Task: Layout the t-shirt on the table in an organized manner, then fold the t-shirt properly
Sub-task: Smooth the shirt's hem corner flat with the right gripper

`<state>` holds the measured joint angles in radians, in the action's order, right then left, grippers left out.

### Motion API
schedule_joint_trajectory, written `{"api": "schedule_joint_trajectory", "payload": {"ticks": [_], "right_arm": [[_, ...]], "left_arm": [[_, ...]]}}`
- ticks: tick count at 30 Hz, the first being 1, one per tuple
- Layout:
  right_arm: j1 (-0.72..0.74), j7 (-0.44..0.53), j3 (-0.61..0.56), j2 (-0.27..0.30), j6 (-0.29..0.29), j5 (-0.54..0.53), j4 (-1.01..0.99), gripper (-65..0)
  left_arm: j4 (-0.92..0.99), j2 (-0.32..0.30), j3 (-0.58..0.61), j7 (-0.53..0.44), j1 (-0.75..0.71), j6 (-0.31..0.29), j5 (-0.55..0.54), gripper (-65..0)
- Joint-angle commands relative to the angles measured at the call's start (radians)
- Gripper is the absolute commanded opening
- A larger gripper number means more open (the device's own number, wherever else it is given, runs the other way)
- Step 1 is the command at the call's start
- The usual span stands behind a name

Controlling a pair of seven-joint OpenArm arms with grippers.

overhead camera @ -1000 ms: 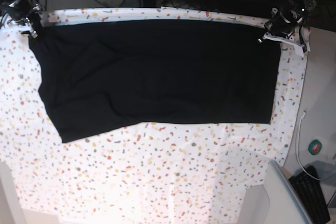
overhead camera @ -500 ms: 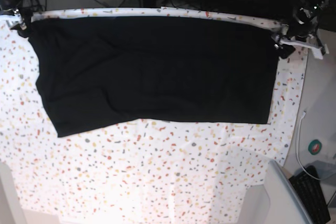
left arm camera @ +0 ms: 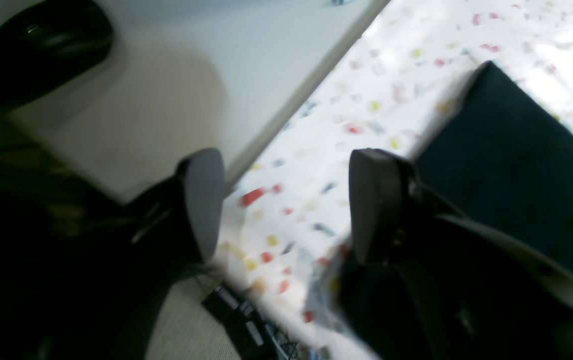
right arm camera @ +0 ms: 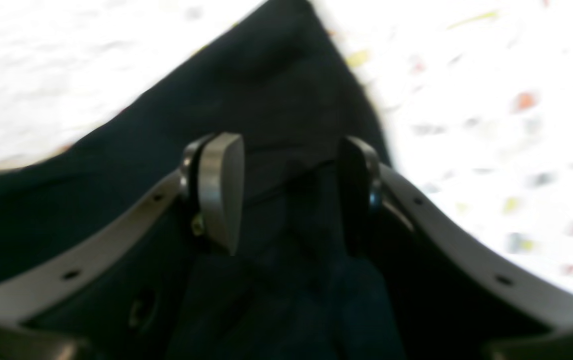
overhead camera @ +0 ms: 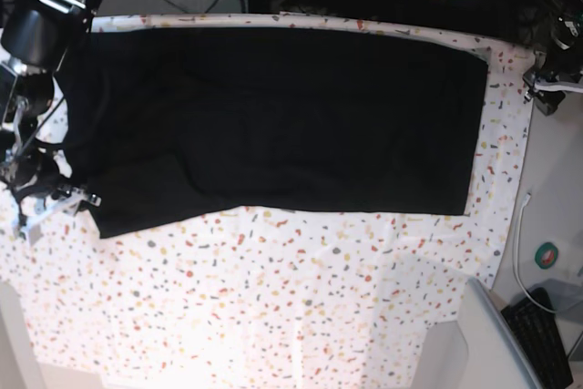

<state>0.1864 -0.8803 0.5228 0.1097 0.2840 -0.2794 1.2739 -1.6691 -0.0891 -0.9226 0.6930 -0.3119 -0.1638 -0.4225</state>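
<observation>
Both wrist views are blurred; fabric detail and speckle edges cannot be resolved. In the base view the left gripper point(overhead camera: 547, 79) is cut off at the frame's right edge, and its jaw state cannot be read there. The neck label of the t-shirt point(overhead camera: 273, 116) is not made out in any view.

The t-shirt is seen spread as a wide black rectangle across the far half of the table point(overhead camera: 301, 307), its upper edge along the table's far edge, its lower left corner hanging lower than the lower right.

Compared with half a second ago: the right gripper point(overhead camera: 50, 207), then at the shirt's far left corner, is now found at the shirt's near left corner. The left gripper, then at the far right corner of the shirt, is now off the cloth beside the table's right edge. The shirt's outline is nearly unchanged.

Left wrist view only: the left gripper point(left arm camera: 286, 205) is shown with fingers spread wide, nothing between them, speckled cloth below, a shirt corner point(left arm camera: 511, 165) to one side, and a dark rounded object point(left arm camera: 41, 45) on the white surface beyond.

Right wrist view only: the right gripper point(right arm camera: 286, 195) is shown with fingers parted over the black fabric point(right arm camera: 266, 100); whether fabric is touched cannot be told.
</observation>
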Motion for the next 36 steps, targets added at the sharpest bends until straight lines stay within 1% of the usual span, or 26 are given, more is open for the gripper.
{"api": "schedule_joint_trajectory", "payload": {"ticks": [1,3,6,14,18,24,28,36], "right_arm": [[0.037,0.01,0.006,0.009,0.001,0.032,-0.029,-36.3],[0.075,0.04,0.001,0.009,0.001,0.081,-0.095,-36.3],[0.078,0.092,-0.003,0.014,0.001,0.087,-0.144,-36.3],[0.08,0.099,-0.003,0.008,0.001,0.09,-0.179,-36.3],[0.097,0.125,-0.003,0.008,0.001,0.09,-0.227,-36.5],[0.098,0.128,-0.003,0.006,0.001,0.09,-0.236,-36.9],[0.098,0.16,-0.003,0.008,0.001,0.091,-0.236,-37.1],[0.103,0.161,-0.003,0.014,0.001,0.091,-0.273,-37.2]], "left_arm": [[-0.015,-0.016,-0.006,-0.022,0.0,0.0,-0.008,-29.9],[-0.006,-0.019,-0.008,-0.023,-0.01,0.0,-0.006,-29.8],[0.002,-0.021,-0.008,-0.025,-0.014,0.0,-0.005,-29.8],[0.005,-0.021,-0.006,-0.025,-0.007,0.0,-0.003,-29.8],[0.005,-0.021,-0.005,-0.025,-0.005,0.0,-0.003,-29.8],[0.007,-0.021,-0.006,-0.025,-0.007,0.0,-0.003,-29.8],[0.007,-0.021,-0.006,-0.025,-0.007,0.0,-0.003,-29.8],[0.007,-0.021,-0.006,-0.025,-0.008,0.0,-0.003,-29.8]]}}
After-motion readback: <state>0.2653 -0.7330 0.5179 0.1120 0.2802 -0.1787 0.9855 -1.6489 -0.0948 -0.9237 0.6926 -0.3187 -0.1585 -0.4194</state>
